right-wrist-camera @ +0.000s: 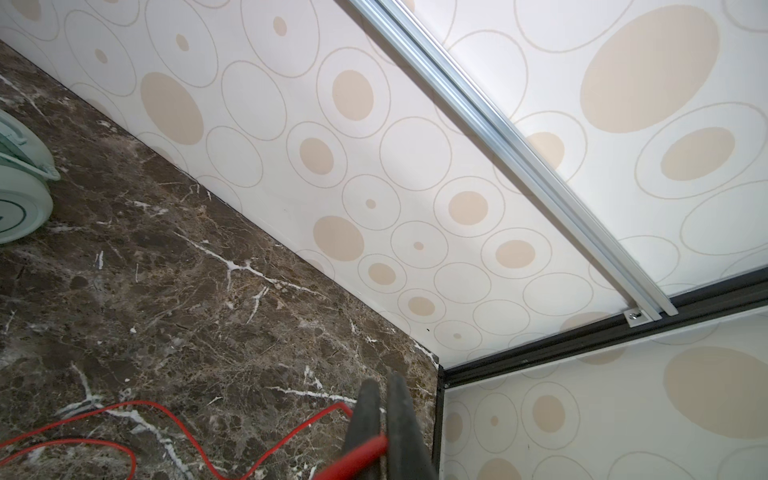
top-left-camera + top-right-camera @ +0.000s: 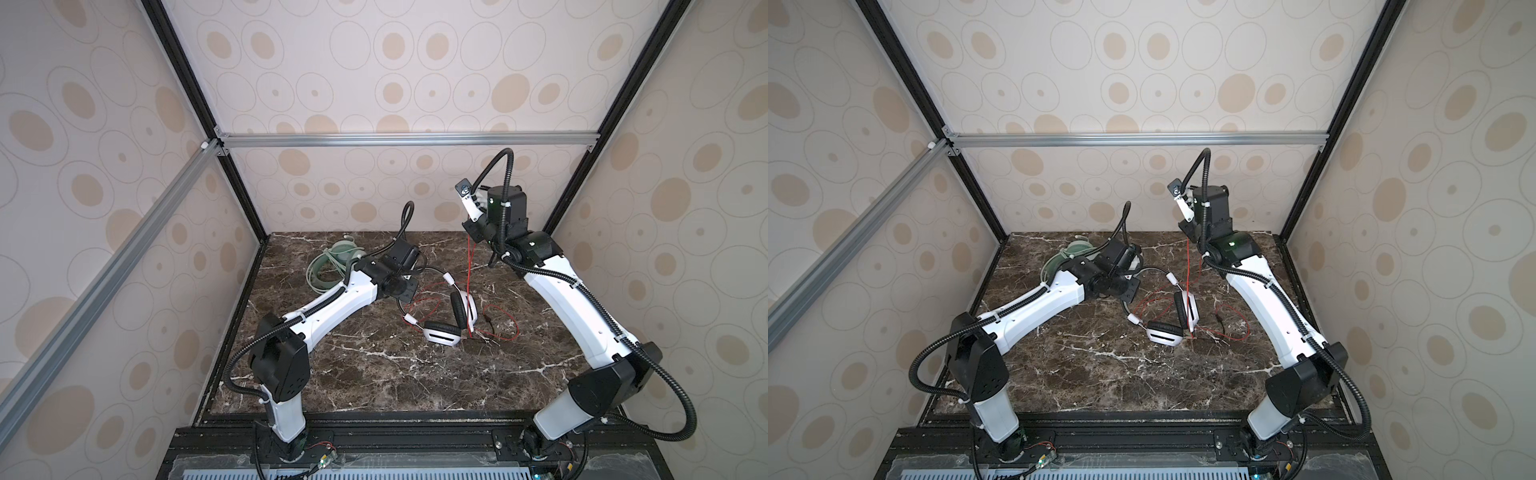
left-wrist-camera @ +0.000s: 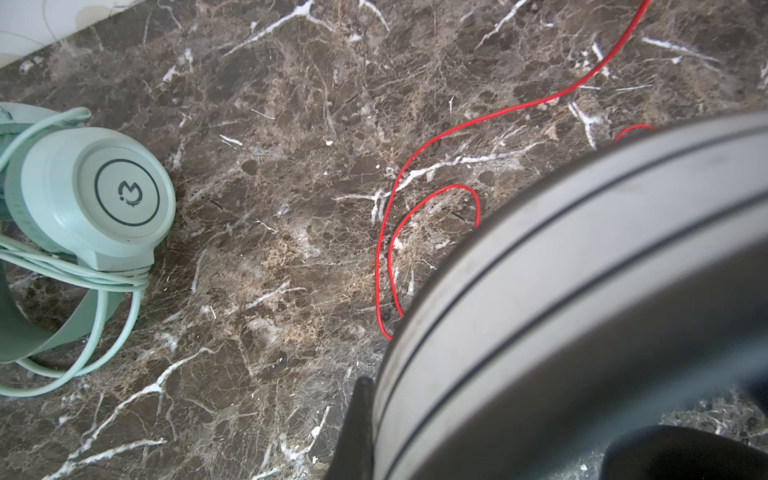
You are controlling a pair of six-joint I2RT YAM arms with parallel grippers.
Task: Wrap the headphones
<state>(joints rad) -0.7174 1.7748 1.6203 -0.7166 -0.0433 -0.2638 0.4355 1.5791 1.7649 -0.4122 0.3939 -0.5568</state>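
Observation:
The white-and-black headphones [image 2: 443, 332] lie on the marble top with both ear cups down, seen in both top views [image 2: 1166, 331]. My left gripper [image 2: 409, 271] is shut on their headband [image 3: 582, 291], which fills much of the left wrist view; only one dark finger [image 3: 358, 419] shows beside it. Their thin red cable [image 2: 469, 282] rises straight up to my right gripper [image 2: 473, 233], which is raised near the back wall. In the right wrist view that gripper [image 1: 384, 386] is shut on the red cable [image 1: 124, 411]. The mint-green headphones [image 2: 332, 262] lie at the back left, with their pale cable looped around them.
Loose red cable loops [image 2: 498, 328] lie on the marble to the right of the ear cups. The back wall [image 2: 374, 195] and the black corner post [image 1: 438, 415] stand close behind my right gripper. Patterned walls enclose the table [image 2: 374, 374] on three sides.

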